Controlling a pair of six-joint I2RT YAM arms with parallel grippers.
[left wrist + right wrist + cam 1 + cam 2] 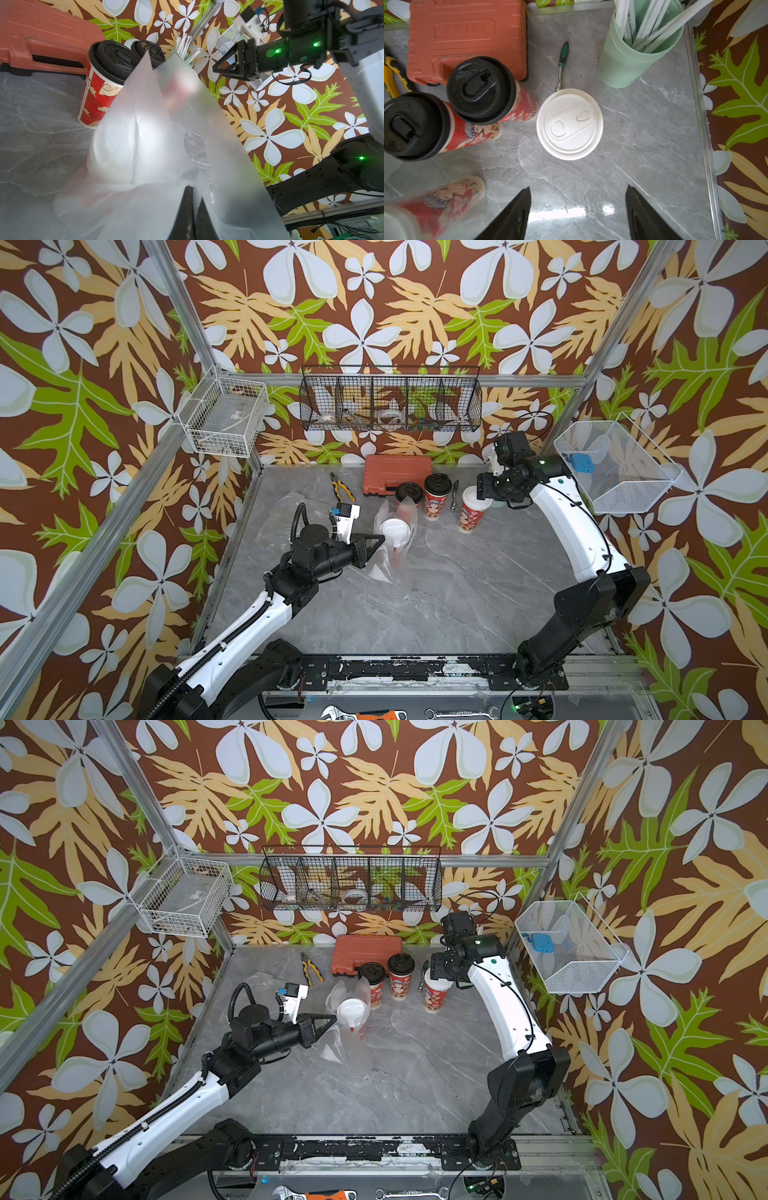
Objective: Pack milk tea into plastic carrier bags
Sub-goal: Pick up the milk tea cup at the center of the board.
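Observation:
A clear plastic carrier bag (400,556) (145,128) stands mid-table with a white-lidded red milk tea cup (393,529) (352,1011) inside it. My left gripper (380,540) (192,188) is shut on the bag's edge beside that cup. Two black-lidded cups (409,492) (437,486) (481,89) stand just behind the bag. To their right is another white-lidded cup (473,508) (569,124). My right gripper (484,489) (578,191) hovers above it, open with nothing between its fingers.
A red tool case (397,479) and yellow pliers (340,487) lie at the back. A screwdriver (562,56) and a mint-green cup of straws (629,56) sit behind the right-hand cup. Wire baskets (390,402) hang on the walls.

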